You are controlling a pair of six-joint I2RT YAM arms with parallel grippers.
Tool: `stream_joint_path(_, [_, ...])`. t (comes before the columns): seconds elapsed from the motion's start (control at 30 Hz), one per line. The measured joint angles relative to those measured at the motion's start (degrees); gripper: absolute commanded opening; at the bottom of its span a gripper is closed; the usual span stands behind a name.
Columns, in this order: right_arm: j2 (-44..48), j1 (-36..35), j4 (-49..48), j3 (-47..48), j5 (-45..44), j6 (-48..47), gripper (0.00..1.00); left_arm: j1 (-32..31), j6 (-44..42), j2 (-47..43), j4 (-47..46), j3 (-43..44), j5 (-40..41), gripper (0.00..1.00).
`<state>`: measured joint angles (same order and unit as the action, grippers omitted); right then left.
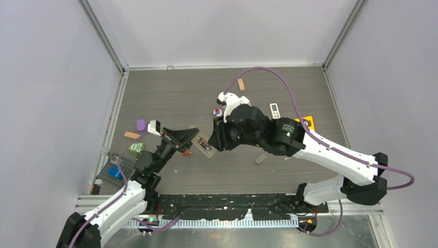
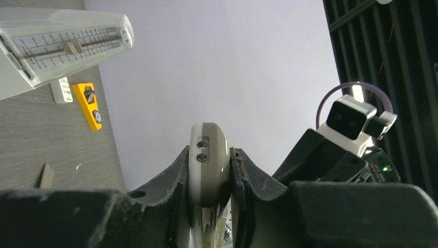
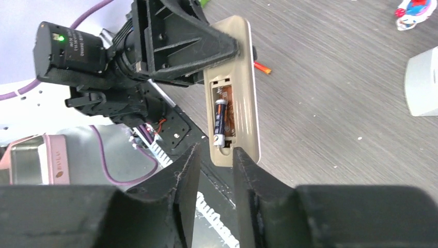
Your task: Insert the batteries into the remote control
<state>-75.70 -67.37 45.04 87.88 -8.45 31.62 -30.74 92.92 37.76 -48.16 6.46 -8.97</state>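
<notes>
My left gripper [image 1: 187, 137] is shut on one end of the remote control [image 1: 205, 145], a slim beige bar held edge-on between its fingers [image 2: 181, 170] in the left wrist view. In the right wrist view the remote control [image 3: 243, 62] shows its open compartment with one dark battery [image 3: 220, 122] lying in it. My right gripper [image 3: 217, 150] stands open just short of the remote's near end, with nothing between its fingers. Another small battery [image 3: 262, 67] with an orange end lies on the table beside the remote, also in the top view [image 1: 187, 153].
A grey metronome [image 2: 62, 46] stands close by. A short white remote [image 1: 275, 109], a yellow block [image 1: 307, 122], a small toy [image 1: 218, 111], a wooden block [image 1: 240, 84], a purple disc [image 1: 141, 124] and a grey block [image 1: 261, 158] lie around. A dark grey basket with a blue thing in it sits at the left.
</notes>
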Motion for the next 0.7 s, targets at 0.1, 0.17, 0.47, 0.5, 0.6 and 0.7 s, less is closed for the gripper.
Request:
stream_joint_path(0.1, [1.86,0.00,-2.49,-2.91,2.47,-1.42,0.24,0.00,1.42,-0.57,0.00,-0.39,1.05,0.00])
stream_joint_path(0.17, [1.92,0.00,-3.45,-3.69,3.93,-1.99,0.22,0.00,1.90,-0.92,0.00,-0.42,1.55,0.00])
stream_joint_path(0.47, [0.39,0.00,-4.79,-4.22,8.37,-2.51,0.17,0.00,3.13,-1.81,0.02,-0.42,2.60,0.00])
stream_joint_path(0.5, [0.11,0.00,-4.83,-4.22,8.48,-2.45,0.16,0.00,3.13,-1.95,0.04,-0.42,2.69,0.00])
stream_joint_path(0.6, [-0.85,0.00,-5.09,-4.22,8.61,-2.14,0.13,0.00,3.13,-2.29,0.11,-0.42,2.91,0.00])
stream_joint_path(0.7, [-1.92,0.02,-5.38,-4.24,8.61,-1.68,0.07,0.00,3.13,-2.43,0.13,-0.42,2.95,0.00])
